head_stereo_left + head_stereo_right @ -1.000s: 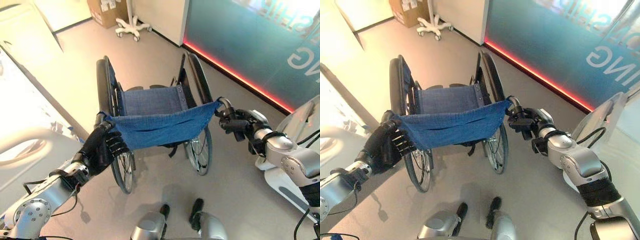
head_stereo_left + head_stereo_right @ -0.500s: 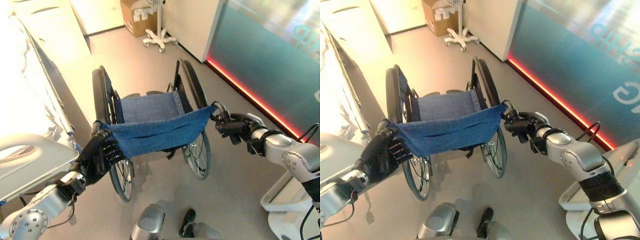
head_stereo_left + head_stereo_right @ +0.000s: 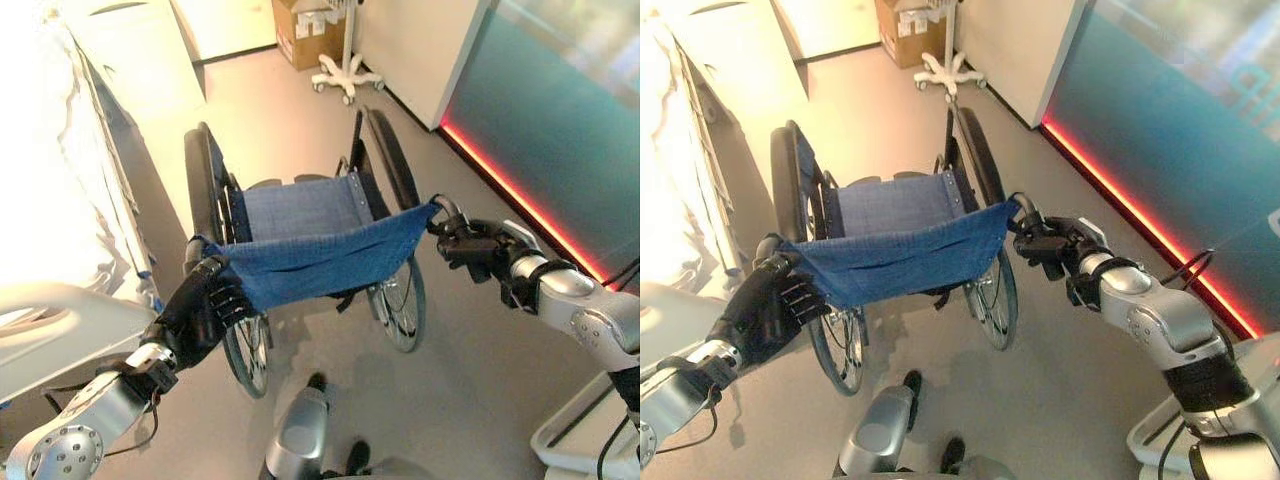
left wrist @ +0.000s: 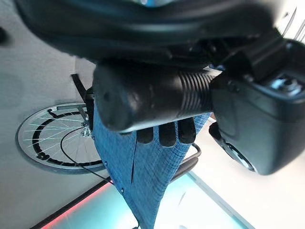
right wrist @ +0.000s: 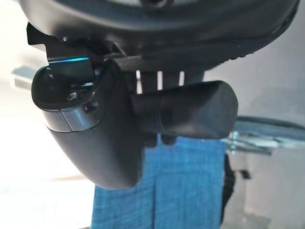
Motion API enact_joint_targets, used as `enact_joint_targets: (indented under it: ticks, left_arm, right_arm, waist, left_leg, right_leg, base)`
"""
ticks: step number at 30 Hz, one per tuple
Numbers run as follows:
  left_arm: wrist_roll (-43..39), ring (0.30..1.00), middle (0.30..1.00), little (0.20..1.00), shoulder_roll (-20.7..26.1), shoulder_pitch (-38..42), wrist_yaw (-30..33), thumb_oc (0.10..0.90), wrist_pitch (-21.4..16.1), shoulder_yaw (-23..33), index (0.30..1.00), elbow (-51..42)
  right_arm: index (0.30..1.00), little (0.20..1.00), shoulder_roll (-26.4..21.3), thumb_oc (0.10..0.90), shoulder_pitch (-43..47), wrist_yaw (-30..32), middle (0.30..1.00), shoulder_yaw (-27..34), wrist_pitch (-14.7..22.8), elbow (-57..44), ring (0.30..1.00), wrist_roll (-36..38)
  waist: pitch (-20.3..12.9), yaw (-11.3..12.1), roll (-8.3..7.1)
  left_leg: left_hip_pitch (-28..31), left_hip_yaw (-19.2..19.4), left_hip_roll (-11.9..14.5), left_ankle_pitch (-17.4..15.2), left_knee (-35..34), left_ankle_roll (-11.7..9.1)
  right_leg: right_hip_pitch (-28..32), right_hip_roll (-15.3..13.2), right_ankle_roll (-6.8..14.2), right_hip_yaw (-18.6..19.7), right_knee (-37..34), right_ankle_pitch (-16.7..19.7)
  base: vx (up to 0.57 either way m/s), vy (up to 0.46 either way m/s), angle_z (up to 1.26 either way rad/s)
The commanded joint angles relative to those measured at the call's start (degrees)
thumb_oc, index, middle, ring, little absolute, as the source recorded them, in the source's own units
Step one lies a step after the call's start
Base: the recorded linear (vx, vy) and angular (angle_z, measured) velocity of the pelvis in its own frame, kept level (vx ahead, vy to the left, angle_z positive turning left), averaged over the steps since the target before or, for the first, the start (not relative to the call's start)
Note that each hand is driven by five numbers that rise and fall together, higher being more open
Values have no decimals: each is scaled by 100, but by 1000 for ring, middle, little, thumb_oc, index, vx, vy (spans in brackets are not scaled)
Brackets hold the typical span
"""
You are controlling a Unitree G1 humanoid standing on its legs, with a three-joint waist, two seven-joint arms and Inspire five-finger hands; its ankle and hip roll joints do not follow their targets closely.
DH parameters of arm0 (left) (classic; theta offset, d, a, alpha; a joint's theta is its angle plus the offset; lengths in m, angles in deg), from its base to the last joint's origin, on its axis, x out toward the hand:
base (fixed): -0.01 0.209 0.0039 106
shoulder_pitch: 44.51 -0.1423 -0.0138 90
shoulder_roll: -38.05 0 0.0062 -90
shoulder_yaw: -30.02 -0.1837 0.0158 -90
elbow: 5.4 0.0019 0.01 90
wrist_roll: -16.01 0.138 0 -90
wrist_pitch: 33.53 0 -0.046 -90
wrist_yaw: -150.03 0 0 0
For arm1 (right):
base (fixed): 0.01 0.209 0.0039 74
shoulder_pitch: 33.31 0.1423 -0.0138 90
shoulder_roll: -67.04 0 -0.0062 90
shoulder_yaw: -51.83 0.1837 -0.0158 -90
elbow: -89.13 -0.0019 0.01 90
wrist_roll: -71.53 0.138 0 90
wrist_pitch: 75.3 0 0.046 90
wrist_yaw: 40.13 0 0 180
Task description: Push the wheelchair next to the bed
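Observation:
The wheelchair (image 3: 300, 208) has a blue cloth seat, a blue backrest (image 3: 322, 262) and black wheels, and stands on the grey floor facing away from me. My left hand (image 3: 196, 314) is curled round the black left push handle (image 4: 152, 98). My right hand (image 3: 470, 246) is curled round the black right push handle (image 5: 186, 112). The white bed (image 3: 50, 200) runs along the left side, close to the chair's left wheel (image 3: 205, 175), and its footboard (image 3: 70, 335) is by my left arm.
A cardboard box (image 3: 305, 35) and a white wheeled stand base (image 3: 347, 75) sit at the far end of the floor. A teal wall panel with a red light strip (image 3: 520, 200) runs along the right. A white device base (image 3: 590, 430) is at lower right.
The whole picture has shifted: the box, the stand and the bed's side show more. Both hands have stayed on the push handles and the chair keeps its place between them.

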Motion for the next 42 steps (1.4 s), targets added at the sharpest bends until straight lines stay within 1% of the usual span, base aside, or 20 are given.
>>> enact_joint_targets:
  ticks: [1,4,6,7,10,11,13,14,16,19,21,24,25,28,30,31,33,37,40,42]
  left_arm:
    - [-42,300,300,300,241,1125,-101,400,-922,371,300,-70]
    - [-74,300,300,300,529,1443,-221,400,-665,361,300,102]
    - [-224,300,300,300,677,1540,-216,400,-635,385,300,153]
    - [-326,300,300,300,726,1581,-173,400,-622,391,300,181]
    - [-408,300,300,300,788,1576,-147,400,-618,380,300,208]
    - [-465,300,300,300,812,1536,-153,400,-661,396,300,196]
    - [-438,300,300,300,766,1487,-220,400,-758,427,300,203]
    - [-386,300,300,300,692,1486,-240,400,-899,427,300,211]
    - [-350,300,300,300,614,1464,-198,400,-1026,434,300,135]
    - [-336,300,300,300,653,1419,-183,400,-1174,468,300,57]
    - [-309,300,300,300,698,1364,-235,400,-1227,522,300,58]
    - [-282,300,300,300,771,1274,-246,400,-1217,633,300,53]
    - [-252,300,300,300,771,1241,-202,400,-1133,735,300,22]
    - [-246,300,300,300,641,1121,-183,400,-1086,828,300,-14]
    - [-349,300,300,300,562,1002,-107,400,-1070,939,300,-58]
    - [-350,300,300,300,467,950,-84,400,-1075,962,300,-119]
    - [-377,300,300,300,289,765,-168,400,-1076,1076,300,-240]
    - [-180,300,300,300,84,787,-211,400,-1039,997,300,-230]
    - [-59,300,300,300,31,797,-121,400,-1051,972,300,-240]
    - [-51,300,300,300,50,810,-99,400,-1053,996,300,-221]
  right_arm:
    - [300,300,191,400,-341,-746,300,-331,495,-741,300,53]
    - [300,300,228,400,-349,-646,300,-281,545,-647,300,192]
    - [300,300,210,400,-357,-636,300,-281,595,-641,300,240]
    - [300,300,237,400,-340,-631,300,-307,594,-636,300,238]
    - [300,300,301,400,-366,-667,300,-315,605,-608,300,68]
    - [300,300,295,400,-388,-646,300,-278,588,-643,300,-8]
    - [300,300,293,400,-358,-676,300,-221,620,-600,300,-79]
    - [300,300,292,400,-236,-689,300,-234,701,-525,300,-164]
    - [300,300,212,400,-101,-630,300,-253,753,-500,300,-115]
    - [300,300,59,400,188,-317,300,-344,688,-588,300,222]
    - [300,300,36,400,247,-247,300,-303,622,-659,300,339]
    - [300,300,-6,400,295,-296,300,-167,522,-738,300,498]
    - [300,300,-51,400,397,-354,300,-121,457,-723,300,626]
    - [300,300,-207,400,635,-439,300,-181,362,-626,300,837]
    - [300,300,-376,400,908,-570,300,-369,253,-523,300,948]
    - [300,300,-424,400,1003,-600,300,-501,233,-487,300,903]
    - [300,300,-567,400,1102,-728,300,-684,230,-490,300,720]
    - [300,300,-461,400,1338,-869,300,-846,268,-281,300,536]
    - [300,300,-328,400,1547,-807,300,-1033,184,-299,300,515]
    - [300,300,-207,400,1636,-775,300,-1100,154,-239,300,471]
  waist:
    - [-657,-419,-54]
    - [-798,-370,-171]
    - [-840,-395,-163]
    - [-852,-440,-145]
    - [-846,-497,-115]
    - [-822,-492,-118]
    - [-741,-484,-115]
    - [-636,-474,-105]
    - [-527,-539,-107]
    - [-454,-708,-154]
    - [-436,-767,-199]
    - [-443,-798,-286]
    - [-489,-776,-342]
    - [-602,-731,-414]
    - [-711,-740,-458]
    - [-740,-730,-462]
    - [-734,-688,-516]
    - [-603,-573,-535]
    - [-506,-376,-501]
    - [-519,-287,-467]
  left_leg:
    - [-212,75,-244,1281,-537,138]
    - [37,-118,-540,976,-406,474]
    - [160,-153,-606,847,-340,548]
    - [262,-123,-642,754,-303,588]
    - [325,-95,-707,684,-244,620]
    - [314,-131,-757,647,-149,589]
    - [314,-179,-744,564,4,521]
    - [344,-266,-727,487,175,441]
    - [497,-429,-757,309,321,402]
    - [903,-632,-746,-161,332,434]
    - [1118,-752,-679,-431,367,421]
    - [1416,-949,-469,-760,479,352]
    - [1518,-961,-303,-757,552,303]
    - [1537,-1039,-148,-578,801,210]
    - [1615,-1032,89,9,1208,14]
    - [1504,-1027,132,457,1633,-38]
    - [976,-994,-31,982,3085,-29]
    - [104,-942,-449,913,4316,119]
    - [-72,-856,-744,633,3499,291]
    - [-50,-709,-672,757,2625,262]
  right_leg:
    - [262,22,438,-954,752,317]
    - [-303,-208,1029,-1105,2739,1389]
    - [-577,-256,1153,-1107,3229,1717]
    - [-775,-342,1102,-1136,3247,1713]
    - [-901,-382,952,-1242,2758,1418]
    - [-922,-405,827,-1327,2114,1235]
    - [-906,-513,696,-1459,1559,1061]
    - [-947,-629,583,-1507,858,985]
    - [-1099,-782,623,-1361,232,1249]
    - [-1641,-1247,981,-863,-437,2108]
    - [-1830,-1467,1109,-665,-765,2426]
    - [-1925,-1606,1207,-578,-800,2587]
    - [-1854,-1566,1266,-673,-726,2440]
    - [-1766,-1414,1229,-866,-467,2279]
    - [-1735,-1149,951,-1004,-223,2068]
    - [-1634,-1043,776,-1139,-240,2010]
    - [-1410,-828,408,-1146,-262,1811]
    - [-1219,-601,164,-1104,-121,1618]
    - [-981,-342,195,-1075,-114,1508]
    - [-851,-177,181,-1146,-133,1391]
  base:
    - [417,115,-2]
    - [435,179,-27]
    - [337,156,-14]
    - [316,136,7]
    - [262,48,35]
    - [269,-39,35]
    - [218,-78,11]
    - [206,-133,-6]
    - [220,-149,-6]
    - [301,-240,21]
    - [377,-287,17]
    - [509,-383,29]
    - [344,-274,19]
    - [442,-325,41]
    - [381,-254,26]
    - [331,-251,-4]
    - [367,-310,0]
    - [259,-205,4]
    - [354,-140,0]
    - [334,-109,24]
